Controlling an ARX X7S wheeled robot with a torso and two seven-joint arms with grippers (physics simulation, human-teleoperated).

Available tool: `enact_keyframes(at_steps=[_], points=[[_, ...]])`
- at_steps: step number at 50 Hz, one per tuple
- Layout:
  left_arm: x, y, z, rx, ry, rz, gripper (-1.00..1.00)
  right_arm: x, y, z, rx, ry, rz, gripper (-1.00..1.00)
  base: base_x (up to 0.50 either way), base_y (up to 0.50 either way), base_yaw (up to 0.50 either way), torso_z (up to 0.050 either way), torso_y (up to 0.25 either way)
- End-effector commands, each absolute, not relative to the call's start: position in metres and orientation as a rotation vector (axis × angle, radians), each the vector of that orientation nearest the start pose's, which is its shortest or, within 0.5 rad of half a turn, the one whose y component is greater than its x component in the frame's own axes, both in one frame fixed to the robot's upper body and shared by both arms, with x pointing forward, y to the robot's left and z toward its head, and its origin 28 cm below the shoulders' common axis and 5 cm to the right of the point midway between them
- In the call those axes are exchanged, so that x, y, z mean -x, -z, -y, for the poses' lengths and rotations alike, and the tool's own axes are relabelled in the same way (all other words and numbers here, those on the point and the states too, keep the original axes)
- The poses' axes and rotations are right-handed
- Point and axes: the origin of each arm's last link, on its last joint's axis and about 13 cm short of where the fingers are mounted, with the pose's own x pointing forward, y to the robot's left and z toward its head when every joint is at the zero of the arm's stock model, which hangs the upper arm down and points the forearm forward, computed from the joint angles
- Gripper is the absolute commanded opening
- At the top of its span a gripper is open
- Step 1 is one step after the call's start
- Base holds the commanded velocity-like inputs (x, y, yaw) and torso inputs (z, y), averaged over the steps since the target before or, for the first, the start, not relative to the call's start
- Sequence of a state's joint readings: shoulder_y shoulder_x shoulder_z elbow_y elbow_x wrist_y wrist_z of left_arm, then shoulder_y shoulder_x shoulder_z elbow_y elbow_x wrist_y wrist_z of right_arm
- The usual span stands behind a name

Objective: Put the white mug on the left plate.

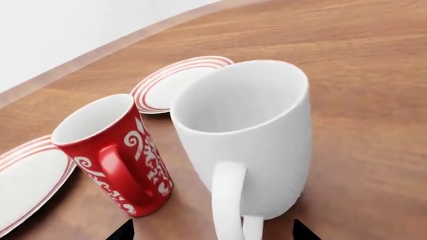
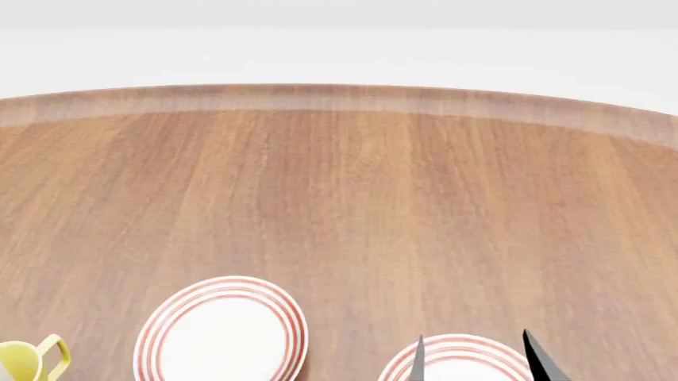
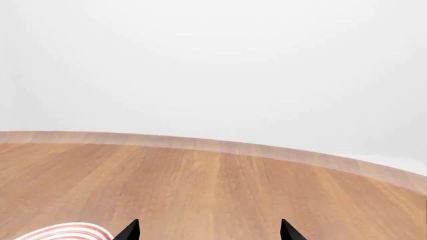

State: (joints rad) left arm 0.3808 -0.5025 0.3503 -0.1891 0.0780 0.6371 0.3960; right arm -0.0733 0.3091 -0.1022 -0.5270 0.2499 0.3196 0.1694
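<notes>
white mug (image 1: 250, 135): centre of left wrist frame, handle toward camera, red mug (image 1: 113, 150) just beside | left gripper (image 1: 212, 231): tips spread wide, empty | left plate (image 2: 222, 332): lower left, head view | risk: closing sideways may topple red mug

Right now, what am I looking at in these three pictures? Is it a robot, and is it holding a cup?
Yes, it is a robot with two arms, drawn inside a computer. Each arm ends in a pinching tool. One picture comes from a camera on its head, looking down at a wooden table. There you see the left plate, a second plate, and a bit of a yellow-handled mug.

The other two come from cameras near the tools. The left tool sits open right behind the white mug, its tips either side, not squeezing it. A red mug stands beside it. The right tool is open and holds nothing.
</notes>
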Motion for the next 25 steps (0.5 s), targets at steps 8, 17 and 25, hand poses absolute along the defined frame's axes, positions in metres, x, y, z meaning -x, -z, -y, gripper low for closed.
enact_keyframes(at_steps=[8,17,25], points=[[-0.092,0.034,-0.262,-0.387,0.981,-0.088,1.0,-0.186,-0.089,0.12,0.054,-0.063,0.092,1.0,0.0,0.0,0.0,0.0,0.0],[-0.094,0.041,-0.258,-0.383,1.005,-0.098,1.0,-0.185,-0.091,0.121,0.054,-0.061,0.096,1.0,0.0,0.0,0.0,0.0,0.0],[-0.092,0.043,-0.256,-0.372,1.017,-0.097,1.0,-0.185,-0.092,0.121,0.055,-0.059,0.097,1.0,0.0,0.0,0.0,0.0,0.0]])
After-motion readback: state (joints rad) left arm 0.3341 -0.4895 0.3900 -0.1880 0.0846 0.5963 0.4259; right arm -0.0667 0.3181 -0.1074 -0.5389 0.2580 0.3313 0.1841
